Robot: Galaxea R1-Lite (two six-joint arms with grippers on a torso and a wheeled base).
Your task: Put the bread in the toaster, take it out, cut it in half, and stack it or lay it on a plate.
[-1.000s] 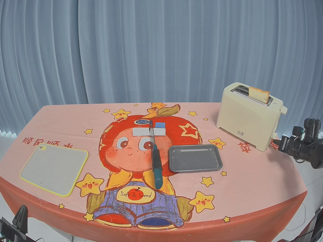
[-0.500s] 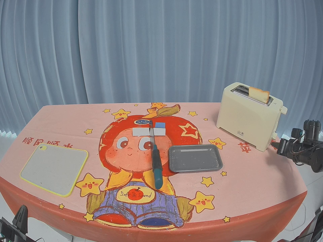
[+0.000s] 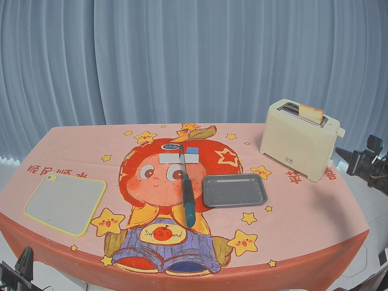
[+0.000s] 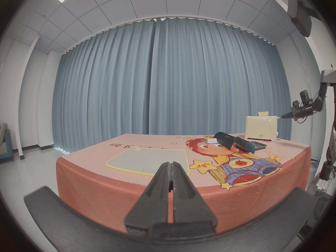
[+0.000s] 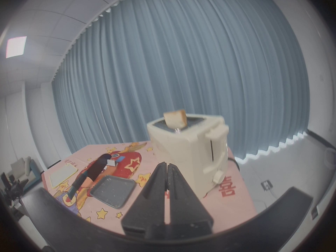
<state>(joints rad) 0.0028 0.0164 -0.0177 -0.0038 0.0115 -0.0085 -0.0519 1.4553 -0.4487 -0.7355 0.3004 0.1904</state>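
The bread (image 3: 311, 113) stands proud of the toaster (image 3: 295, 144), up and left of the nearer right gripper (image 3: 340, 152) (jaws pressed together, empty).

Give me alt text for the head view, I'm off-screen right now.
A slice of bread stands up out of a cream toaster at the right rear of the table, with the right gripper just beside the toaster, not touching it. Mid-table lie a knife and a dark tray; a cutting board sits at front left.
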